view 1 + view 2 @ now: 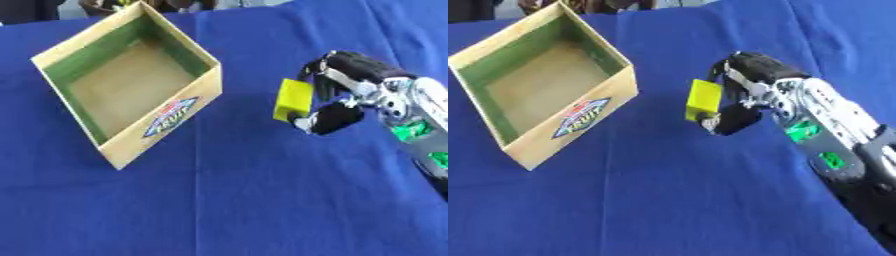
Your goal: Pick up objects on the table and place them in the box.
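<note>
Right of centre, the robot's right hand [337, 95] has fingers and thumb curled round a small yellow rectangular block [292, 100], seemingly just above the blue tablecloth [245, 200]. Well apart to its left sits the open cardboard box with green inner walls [201, 87] (logo on its near side), bare cloth between. The right eye view shows more of the forearm's [833, 150] length.
</note>
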Controlling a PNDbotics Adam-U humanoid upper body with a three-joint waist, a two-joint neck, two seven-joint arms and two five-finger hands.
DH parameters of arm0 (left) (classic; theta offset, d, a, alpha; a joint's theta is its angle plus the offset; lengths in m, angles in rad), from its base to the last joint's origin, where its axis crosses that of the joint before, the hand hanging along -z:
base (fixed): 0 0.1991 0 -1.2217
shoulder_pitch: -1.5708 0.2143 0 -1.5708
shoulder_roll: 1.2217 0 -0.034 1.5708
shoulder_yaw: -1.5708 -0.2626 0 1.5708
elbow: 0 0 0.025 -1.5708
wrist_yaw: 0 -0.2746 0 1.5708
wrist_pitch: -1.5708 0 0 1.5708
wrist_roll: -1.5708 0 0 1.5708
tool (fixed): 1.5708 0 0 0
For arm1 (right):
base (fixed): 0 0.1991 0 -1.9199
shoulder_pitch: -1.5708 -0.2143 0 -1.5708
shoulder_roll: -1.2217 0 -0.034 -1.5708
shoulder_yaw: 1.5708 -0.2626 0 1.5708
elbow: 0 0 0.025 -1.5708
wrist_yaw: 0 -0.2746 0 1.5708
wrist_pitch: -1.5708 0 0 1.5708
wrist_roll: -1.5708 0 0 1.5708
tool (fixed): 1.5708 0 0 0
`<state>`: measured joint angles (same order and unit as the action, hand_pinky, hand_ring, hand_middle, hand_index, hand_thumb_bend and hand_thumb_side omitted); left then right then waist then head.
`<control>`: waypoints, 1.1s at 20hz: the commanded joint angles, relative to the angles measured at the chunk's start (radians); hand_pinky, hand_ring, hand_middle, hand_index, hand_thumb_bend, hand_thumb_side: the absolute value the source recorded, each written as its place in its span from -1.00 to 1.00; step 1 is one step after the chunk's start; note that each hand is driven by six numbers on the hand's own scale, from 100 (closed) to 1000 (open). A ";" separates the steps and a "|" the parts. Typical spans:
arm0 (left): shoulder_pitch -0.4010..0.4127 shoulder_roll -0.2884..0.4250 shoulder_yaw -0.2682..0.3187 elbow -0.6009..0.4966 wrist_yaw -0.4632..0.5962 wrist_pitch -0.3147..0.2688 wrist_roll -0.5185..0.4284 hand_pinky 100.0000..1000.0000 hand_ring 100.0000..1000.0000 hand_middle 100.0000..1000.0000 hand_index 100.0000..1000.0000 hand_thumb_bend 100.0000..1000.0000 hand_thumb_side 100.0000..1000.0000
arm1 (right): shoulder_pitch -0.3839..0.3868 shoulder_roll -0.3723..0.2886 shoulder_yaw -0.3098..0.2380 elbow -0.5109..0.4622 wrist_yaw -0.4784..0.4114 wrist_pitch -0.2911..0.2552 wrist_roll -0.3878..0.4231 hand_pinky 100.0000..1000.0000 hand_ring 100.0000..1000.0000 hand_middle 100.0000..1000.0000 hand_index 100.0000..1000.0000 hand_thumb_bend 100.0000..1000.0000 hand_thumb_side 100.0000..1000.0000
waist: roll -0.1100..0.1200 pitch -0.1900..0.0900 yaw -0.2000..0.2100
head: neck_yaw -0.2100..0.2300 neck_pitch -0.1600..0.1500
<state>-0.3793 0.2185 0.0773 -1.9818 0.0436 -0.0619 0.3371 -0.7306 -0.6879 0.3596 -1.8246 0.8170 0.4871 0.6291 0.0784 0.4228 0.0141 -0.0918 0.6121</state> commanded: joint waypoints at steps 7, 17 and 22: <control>-0.009 0.014 -0.002 -0.018 0.001 0.007 -0.001 0.33 0.39 0.36 0.69 -1.00 0.87 | -0.079 -0.066 -0.045 -0.054 -0.012 0.016 -0.045 -0.06 -0.16 -0.41 -0.35 -1.00 -0.28 | -0.005 -0.027 0.008 | 0.002 -0.017; -0.006 0.022 -0.007 -0.018 0.001 0.011 -0.005 0.32 0.38 0.36 0.69 -1.00 0.87 | -0.286 -0.065 -0.031 -0.003 -0.037 0.003 -0.019 -0.06 -0.18 -0.43 -0.38 -1.00 -0.24 | -0.022 -0.038 0.032 | -0.014 -0.007; -0.007 0.026 -0.007 -0.018 0.002 0.011 -0.006 0.32 0.38 0.36 0.69 -1.00 0.86 | -0.402 0.012 -0.017 0.089 -0.018 -0.006 -0.016 -0.06 -0.19 -0.44 -0.39 -1.00 -0.24 | -0.032 -0.036 0.054 | -0.026 -0.012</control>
<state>-0.3788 0.2197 0.0716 -1.9818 0.0438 -0.0507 0.3330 -1.1068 -0.6824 0.3478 -1.7501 0.7930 0.4818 0.6095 0.0486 0.4133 0.0701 -0.1127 0.6045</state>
